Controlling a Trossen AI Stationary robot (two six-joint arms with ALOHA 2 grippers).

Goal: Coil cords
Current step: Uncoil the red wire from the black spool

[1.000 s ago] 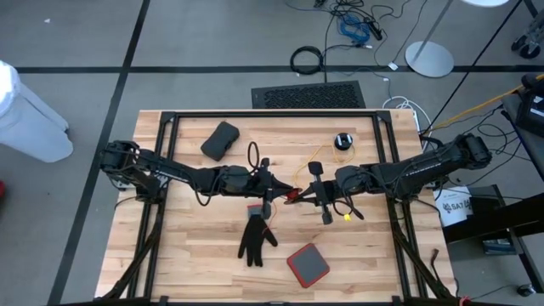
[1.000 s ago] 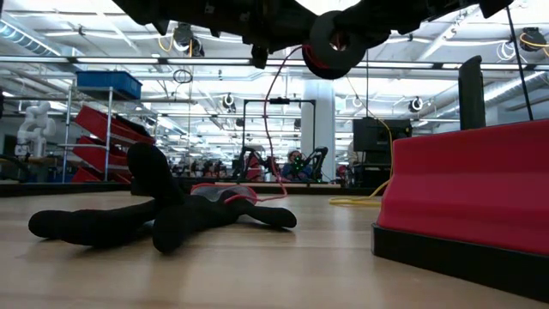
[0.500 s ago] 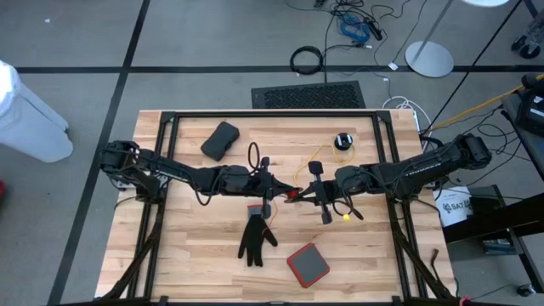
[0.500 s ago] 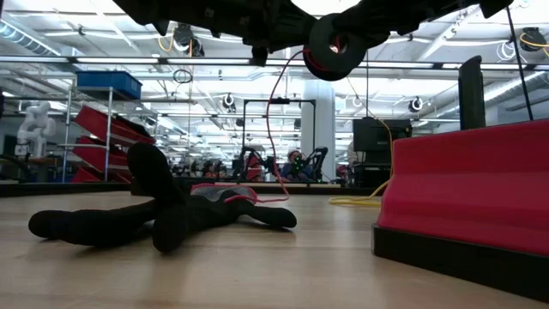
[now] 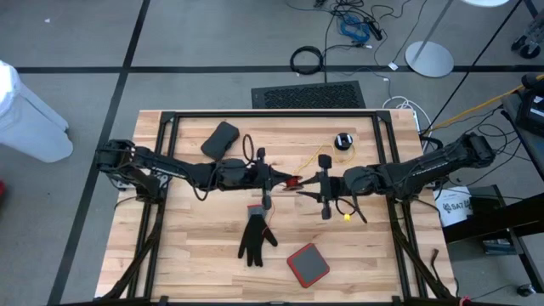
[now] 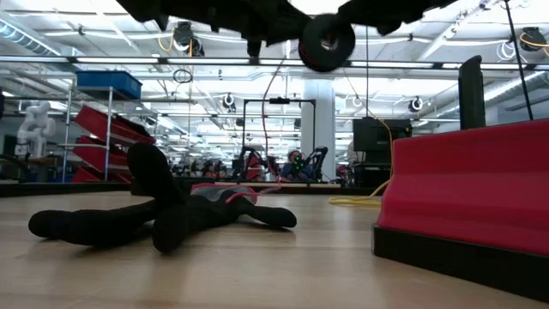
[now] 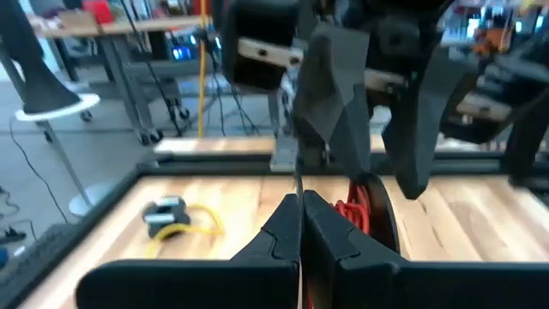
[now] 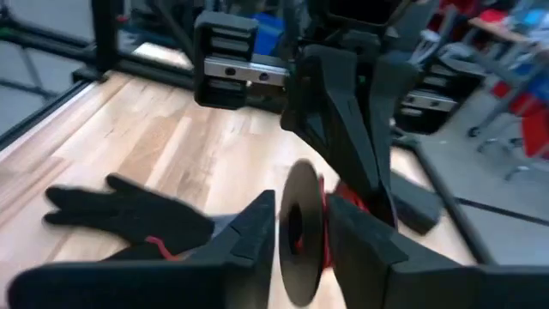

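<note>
**Spool held between both arms above mid-desk**

The left gripper (image 5: 280,179) and right gripper (image 5: 308,183) met nose to nose over the centre of the desk (image 5: 195,255). The left jaws were clenched on the thin rim of the spool. The right jaws stood part open around the same dark spool (image 8: 301,232) wound with red cord, the disc edge-on between them; whether they gripped it I cannot tell. The spool's axis lay across the line joining the two arms. A second puck (image 5: 342,140) with its loose yellow cord (image 5: 325,158) lay at the desk's far side, nearer the right arm. A glove (image 5: 254,238) lay below.
</note>
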